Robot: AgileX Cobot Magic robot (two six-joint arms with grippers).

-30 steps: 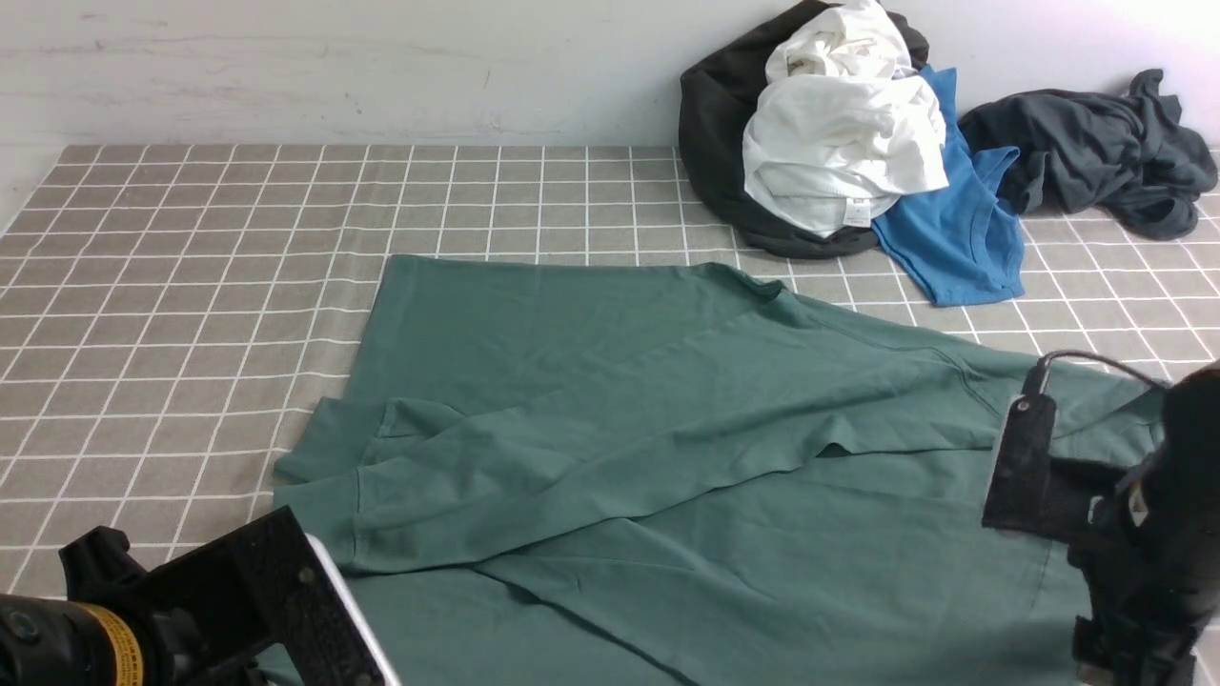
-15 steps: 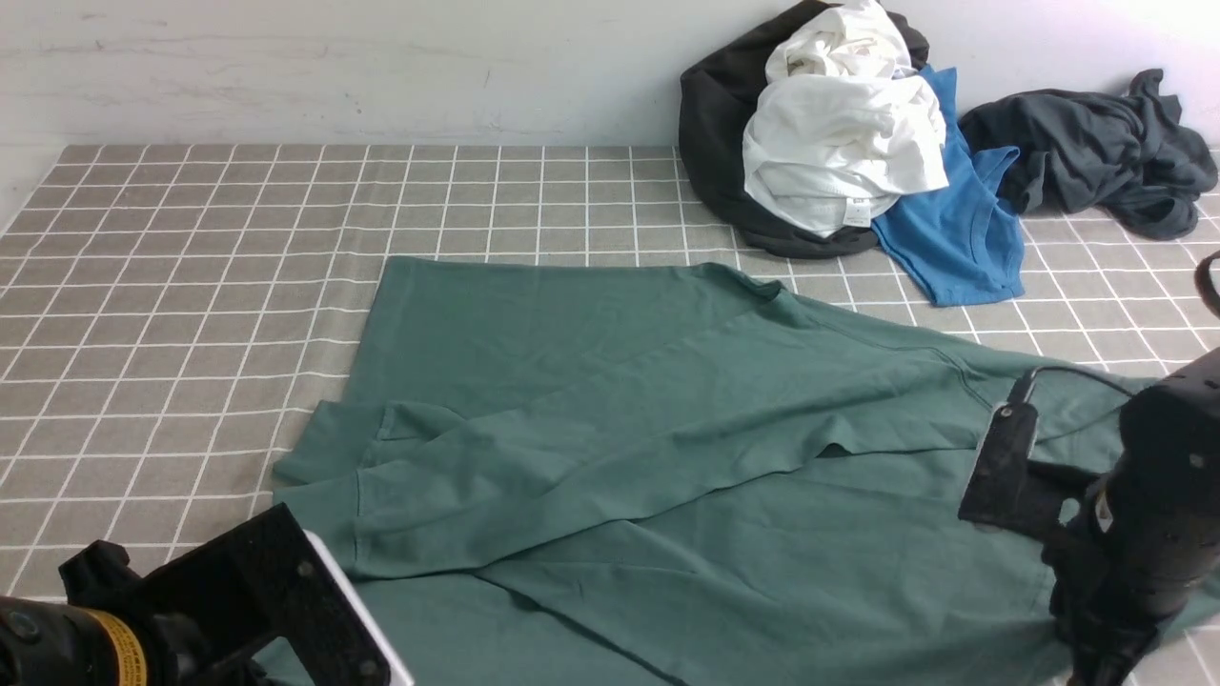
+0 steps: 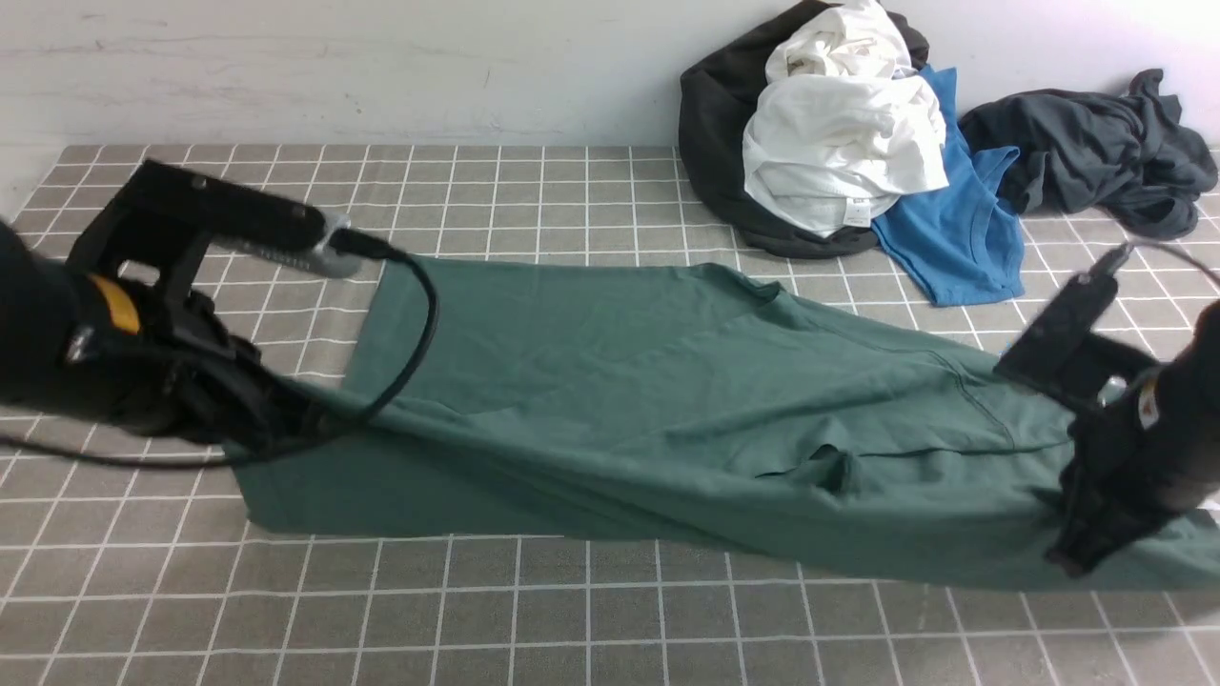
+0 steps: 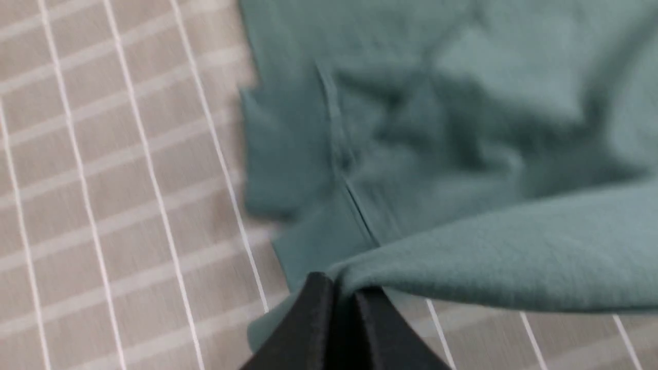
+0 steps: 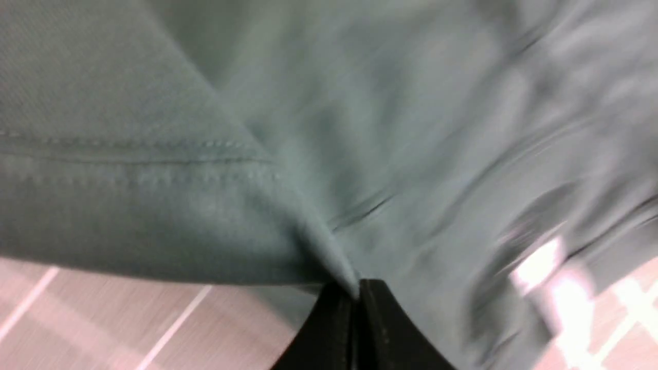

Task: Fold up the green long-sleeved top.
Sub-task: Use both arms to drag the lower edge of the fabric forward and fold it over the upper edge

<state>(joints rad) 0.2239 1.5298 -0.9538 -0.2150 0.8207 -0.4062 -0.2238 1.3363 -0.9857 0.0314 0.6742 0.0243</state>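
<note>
- Left side: the left pincer [image 4: 336,290] is closed on an edge of the green top [image 3: 572,333], lifted above the desk [image 3: 457,619]; a loose flap hangs just beside it.
- Middle: the far part of the green top lies on the desk; its near part is strung between both pincers, sagging slightly, with a small bunched tuck [image 3: 834,470] right of centre.
- Right side: the right pincer [image 5: 352,295] is pinching the same near span, lower than the left one by my reading.
- Finding: a two-handed fold in hand, the near part being carried over the far part; folding incomplete.
- Required next: level both ends, carry them forward together, lay the edge down square, then release. Uneven travel could skew the fold or deepen the tuck.
- Left, obscured: the cable [image 3: 419,333] and arm cross the gripped corner; the left pincer's tips are dark and partly buried in cloth.
- Middle, obscured: the raised span covers layers beneath; I cannot identify the collar.
- Right, obscured: blur softens the grip, and the cloth's end is cut off.
</note>
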